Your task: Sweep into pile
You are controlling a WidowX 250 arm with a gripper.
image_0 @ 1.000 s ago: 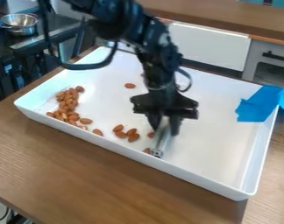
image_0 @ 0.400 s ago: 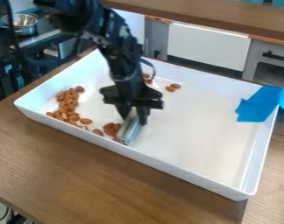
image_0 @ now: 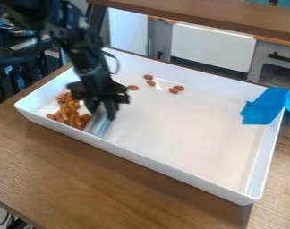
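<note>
Resting tray [image_0: 189, 129], wooden table [image_0: 111, 179], white cabinet [image_0: 213, 47]

Gripper [image_0: 102, 112] holds metal bar [image_0: 98, 122] upright inside white tray [image_0: 189, 174], bar beside almond pile [image_0: 68, 112]; five loose almonds [image_0: 173, 90] lie toward tray's far side.

You have blue tape [image_0: 266, 106] at right, a wooden tabletop [image_0: 111, 179] in front, a white panel [image_0: 213, 47] and countertop [image_0: 201, 13] behind

Black arm slanting from upper left, claw [image_0: 104, 109] hanging down, fingers lowest
</note>
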